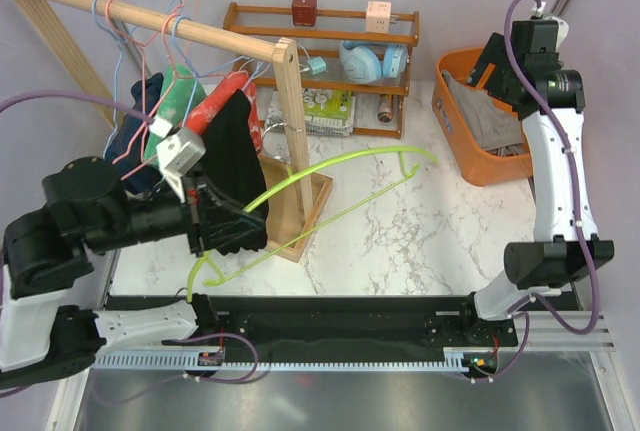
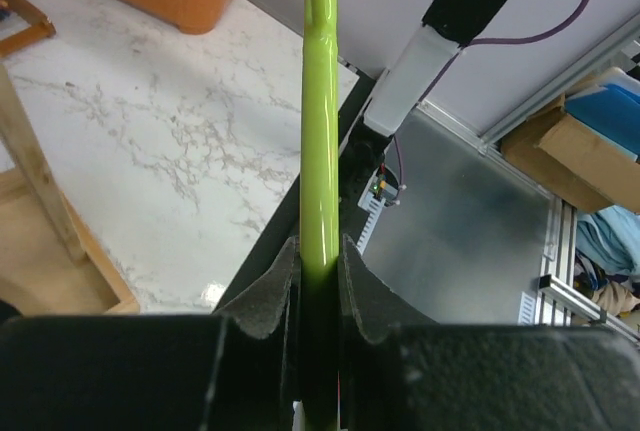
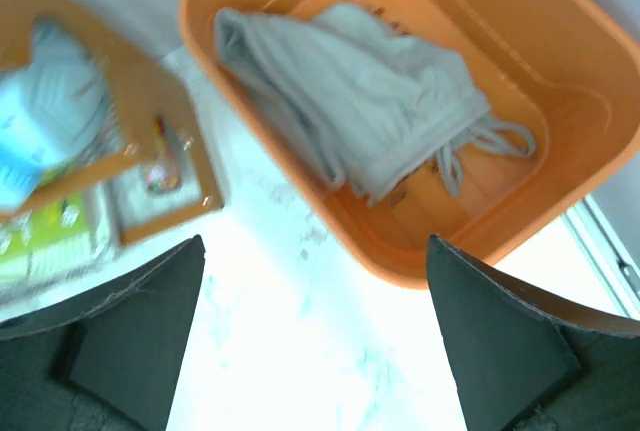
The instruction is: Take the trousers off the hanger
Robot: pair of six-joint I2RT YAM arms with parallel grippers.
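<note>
The lime-green hanger point(image 1: 340, 163) hangs bare over the marble table, its long arms reaching right. My left gripper point(image 1: 205, 221) is shut on the hanger near its hook end. In the left wrist view the green bar point(image 2: 320, 101) runs straight up from between the closed pads of that gripper point(image 2: 320, 281). The light grey trousers point(image 1: 487, 116) lie crumpled in the orange basket point(image 1: 447, 116) at the back right, apart from the hanger. My right gripper point(image 1: 490, 63) hovers above that basket. In the right wrist view it point(image 3: 312, 243) stands wide open and empty, with the trousers point(image 3: 370, 111) lying in the basket point(image 3: 560, 81) below.
A wooden clothes rack point(image 1: 150, 16) stands at the back left with wire hangers, a black garment point(image 1: 235, 166) and a red one. Its upright post and base point(image 1: 300, 221) sit close behind the hanger. A wooden shelf point(image 1: 330, 71) with headphones and small items lines the back.
</note>
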